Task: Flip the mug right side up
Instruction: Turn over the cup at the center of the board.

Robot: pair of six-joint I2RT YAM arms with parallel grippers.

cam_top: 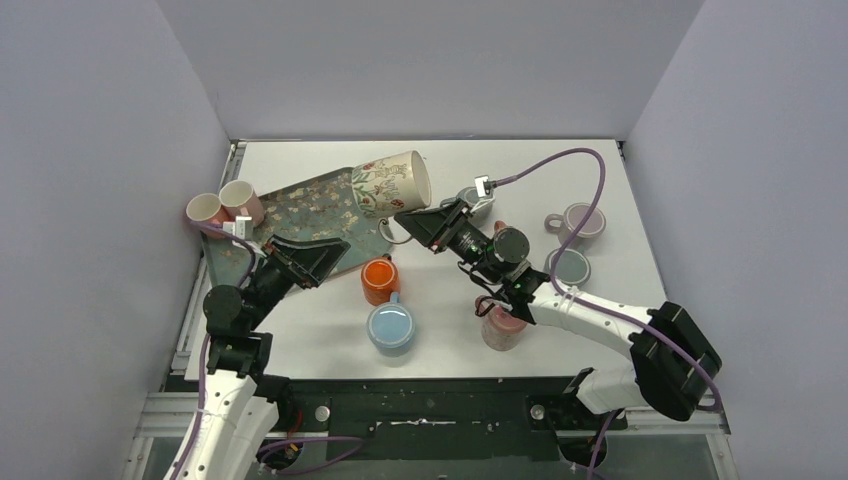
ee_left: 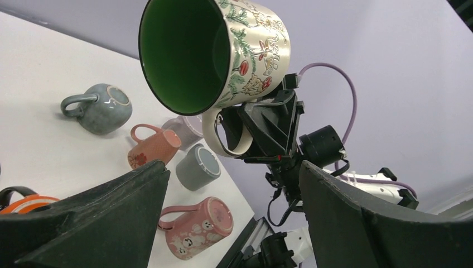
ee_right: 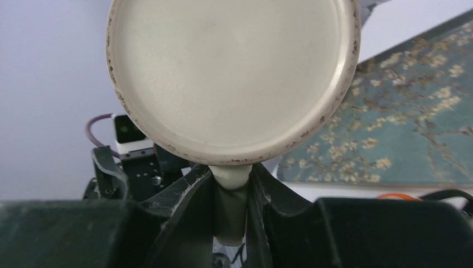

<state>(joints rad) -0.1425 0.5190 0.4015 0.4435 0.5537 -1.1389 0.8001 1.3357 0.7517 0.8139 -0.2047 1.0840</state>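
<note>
A cream mug with floral and mushroom print and a green inside (cam_top: 392,183) is held in the air on its side above the table's middle. My right gripper (cam_top: 412,221) is shut on its handle. In the right wrist view the mug's flat cream base (ee_right: 231,72) fills the top and the handle (ee_right: 231,181) is pinched between the fingers. In the left wrist view the mug (ee_left: 217,50) shows its green mouth toward the camera. My left gripper (cam_top: 318,258) is open and empty over the tray's near edge, left of the mug.
A teal floral tray (cam_top: 300,215) lies at the left, two pink cups (cam_top: 225,205) at its far left corner. An orange mug (cam_top: 380,280) and a light blue mug (cam_top: 391,326) sit in the middle. A pink ghost mug (cam_top: 500,328), grey cups (cam_top: 570,266) and a lilac mug (cam_top: 578,220) stand at the right.
</note>
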